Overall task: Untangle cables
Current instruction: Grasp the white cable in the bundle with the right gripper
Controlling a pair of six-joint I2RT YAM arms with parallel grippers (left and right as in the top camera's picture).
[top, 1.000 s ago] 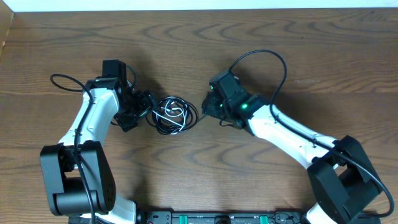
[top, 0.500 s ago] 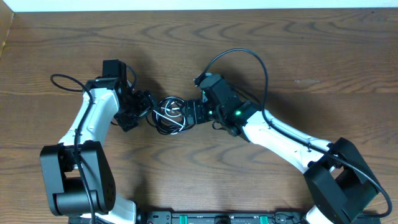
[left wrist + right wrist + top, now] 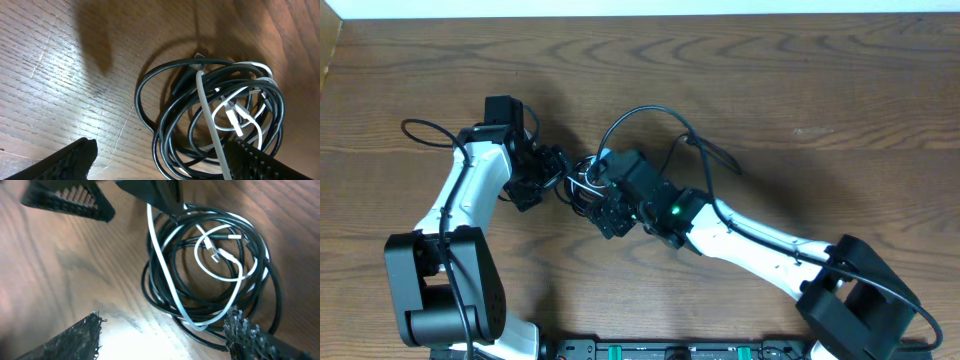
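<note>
The cables (image 3: 582, 178) lie in one coiled bundle on the wooden table, several black loops with a white cord woven through. In the left wrist view the cables (image 3: 215, 115) fill the right half, and the left gripper (image 3: 165, 165) stands open with the bundle's near edge between its fingers. My left gripper (image 3: 560, 170) sits at the bundle's left side. From the lower right, my right gripper (image 3: 600, 195) reaches over the bundle and hides part of it. In the right wrist view the cables (image 3: 210, 265) lie just ahead of the open right gripper (image 3: 160, 340), nothing pinched.
The left gripper's fingers (image 3: 70, 200) show at the top of the right wrist view, close beyond the bundle. The right arm's own black wire (image 3: 650, 115) arches above it. The table's far edge (image 3: 640, 14) runs along the top.
My right arm has swung left, from the bundle's right side to over it, and its jaws have widened. The left arm and the bundle have stayed put.
</note>
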